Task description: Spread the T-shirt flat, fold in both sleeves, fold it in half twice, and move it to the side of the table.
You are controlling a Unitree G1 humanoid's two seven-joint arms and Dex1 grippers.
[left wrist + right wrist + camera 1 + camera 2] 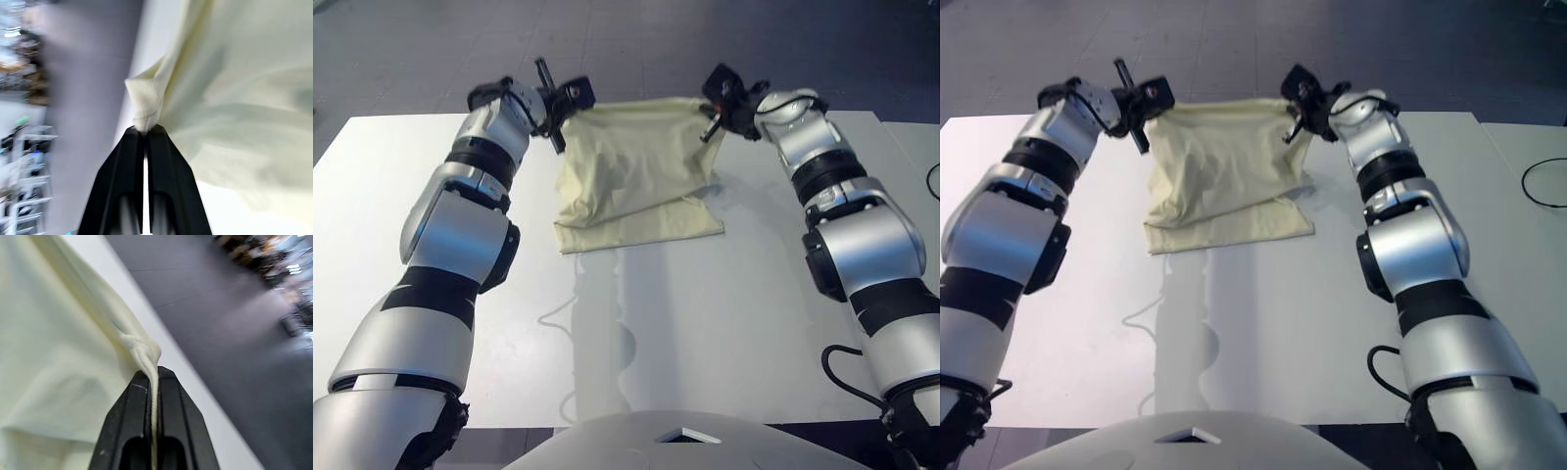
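Observation:
A pale yellow T-shirt (631,171) hangs stretched between my two grippers above the far half of the white table (705,323). Its lower edge rests in folds on the tabletop. My left gripper (566,110) is shut on the shirt's upper left corner; the pinched cloth bunches at the fingertips (145,131). My right gripper (710,110) is shut on the upper right corner, with a fold of fabric caught between its fingers (152,377). The top edge of the T-shirt (1224,106) runs taut and nearly level between them.
The table's near half lies bare in front of the shirt. A black cable (1545,181) loops on the adjoining surface at far right. Dark floor lies beyond the table's far edge (636,113).

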